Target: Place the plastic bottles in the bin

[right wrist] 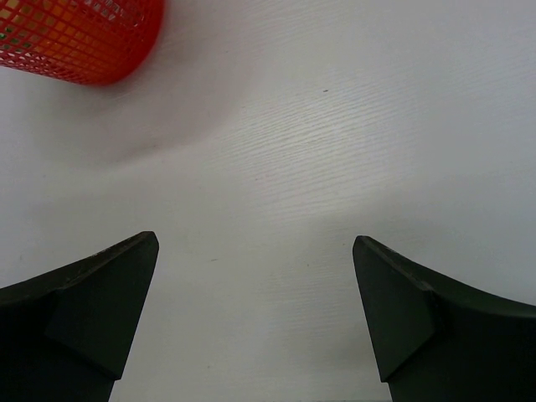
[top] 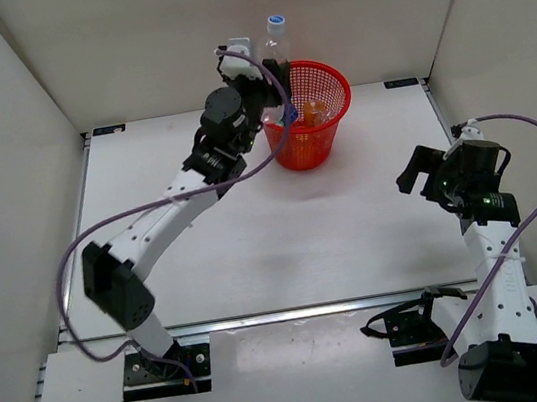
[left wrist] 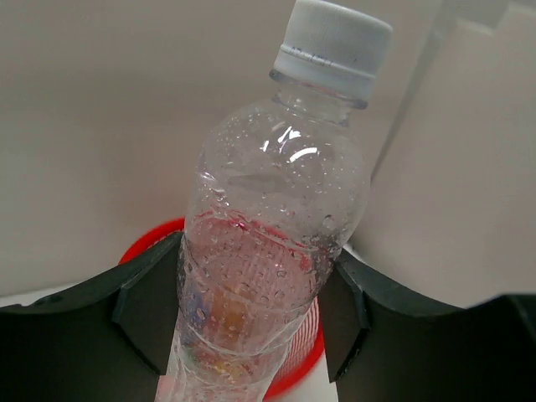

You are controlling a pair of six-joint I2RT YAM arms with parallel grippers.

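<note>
Left tool [left wrist: 255, 311] clamped, right tool [right wrist: 255, 268] spread.

Clear bottle [left wrist: 276, 209] — base cut off — seemingly hides most of the bin [left wrist: 149, 238].

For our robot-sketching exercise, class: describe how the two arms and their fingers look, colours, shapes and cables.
The left arm and right arm have white links dotted with small holes and black joints. A thin purple cable loops along each. The fingers are dark, matte wedges.
</note>
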